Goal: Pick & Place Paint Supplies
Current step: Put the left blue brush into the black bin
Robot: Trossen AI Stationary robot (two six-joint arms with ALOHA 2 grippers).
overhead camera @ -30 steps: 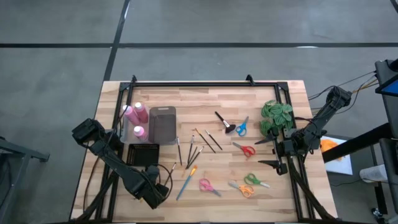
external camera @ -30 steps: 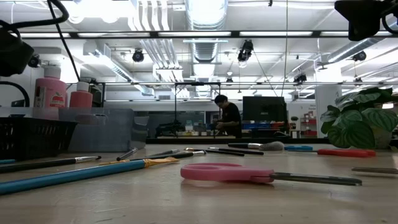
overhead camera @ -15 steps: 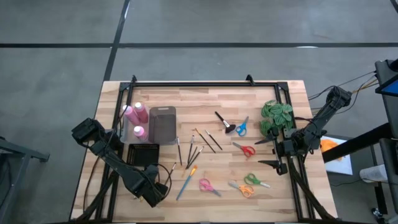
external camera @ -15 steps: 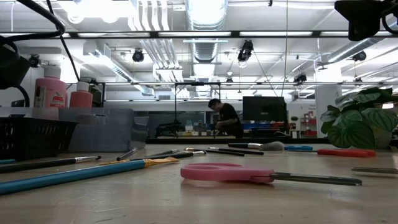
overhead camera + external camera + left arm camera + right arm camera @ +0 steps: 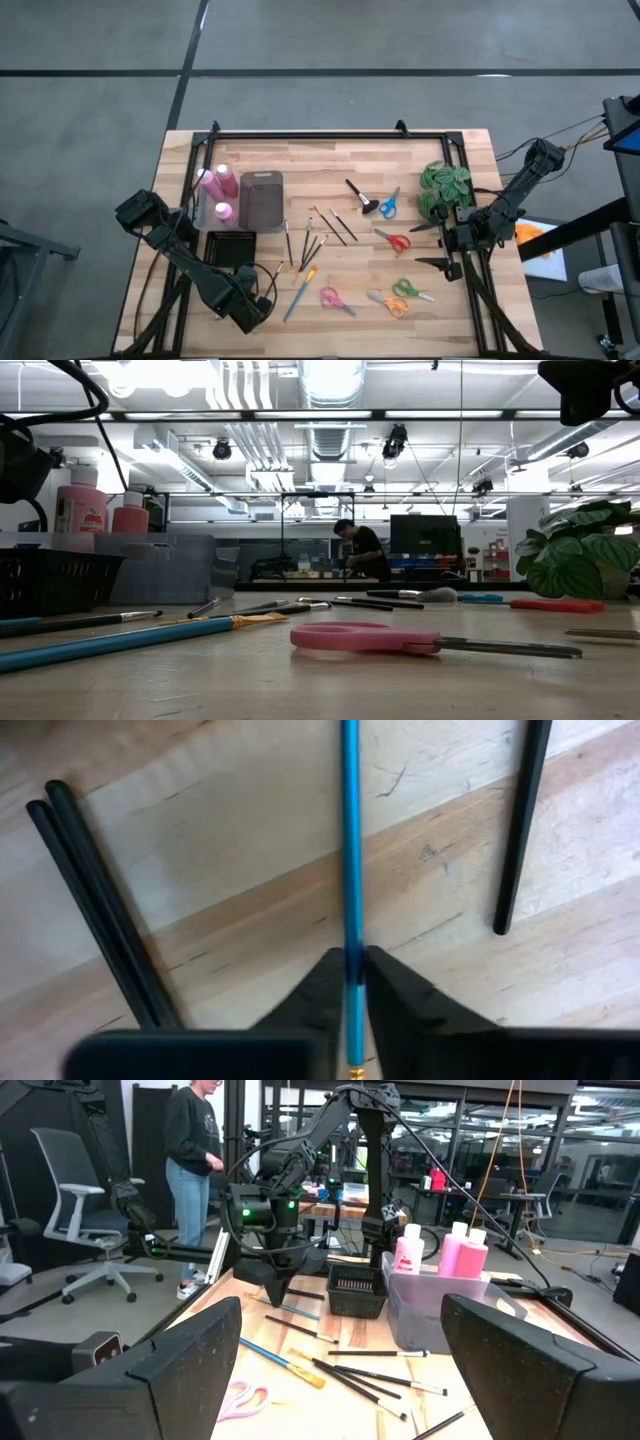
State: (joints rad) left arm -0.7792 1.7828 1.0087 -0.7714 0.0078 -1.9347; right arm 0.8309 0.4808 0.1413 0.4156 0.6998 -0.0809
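Observation:
My left gripper (image 5: 248, 308) points down at the table's near left and is shut on a thin blue-handled paintbrush (image 5: 350, 840). Black brushes (image 5: 95, 900) lie on the wood to either side of it. More paintbrushes (image 5: 318, 235) lie scattered mid-table, with a long blue one (image 5: 298, 292) and a stubby black brush (image 5: 360, 195). Pink bottles with white caps (image 5: 220, 185) stand in a clear bin (image 5: 262, 200). My right gripper (image 5: 428, 246) waits open and level at the table's right side. My left gripper pinches the blue brush's handle (image 5: 351, 942) between its two fingers (image 5: 322, 990). The fingers come from above, pointing down, one on each side of the handle. The brush lies flat, seemingly still on the wood. Where along the brush they grip is hidden by the gripper.
A black basket (image 5: 230, 248) sits just beyond my left gripper. Several scissors (image 5: 393, 240) lie on the table's right half, pink ones (image 5: 335, 298) nearer the front. A green plant (image 5: 445, 188) stands at the right edge. A person (image 5: 195, 1170) stands in the room beyond.
In the low view the dark part of my left arm at the upper left has sunk slightly. Nothing on the table has moved.

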